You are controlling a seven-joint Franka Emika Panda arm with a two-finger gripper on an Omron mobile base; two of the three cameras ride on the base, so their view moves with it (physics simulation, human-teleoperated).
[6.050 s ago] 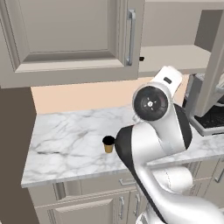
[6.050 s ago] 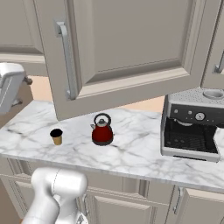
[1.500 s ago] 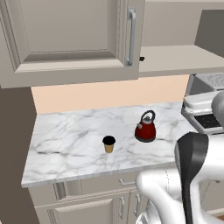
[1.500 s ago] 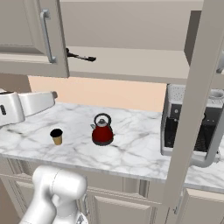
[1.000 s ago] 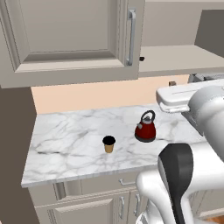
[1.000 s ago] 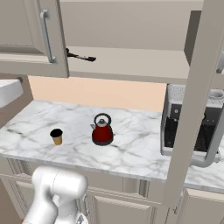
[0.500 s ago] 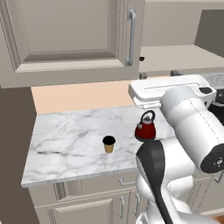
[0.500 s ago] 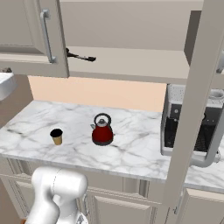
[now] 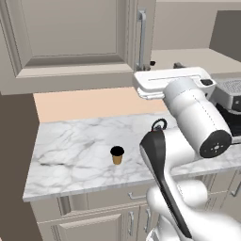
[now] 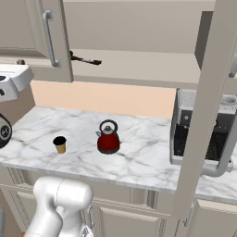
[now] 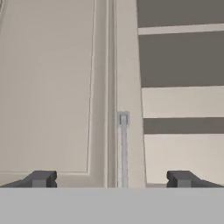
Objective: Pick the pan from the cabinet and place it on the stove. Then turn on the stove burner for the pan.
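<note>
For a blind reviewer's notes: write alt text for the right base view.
An open taupe-grey wall cabinet shows a black frying pan's handle lying on its lower shelf, beside a closed door with a long metal bar handle. Below, a white marble counter holds a small brown cup, a red kettle and a grey coffee machine.

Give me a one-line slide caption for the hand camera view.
Open gripper facing the closed cabinet door, its bar handle running between the fingertips, open shelves to the right.
</note>
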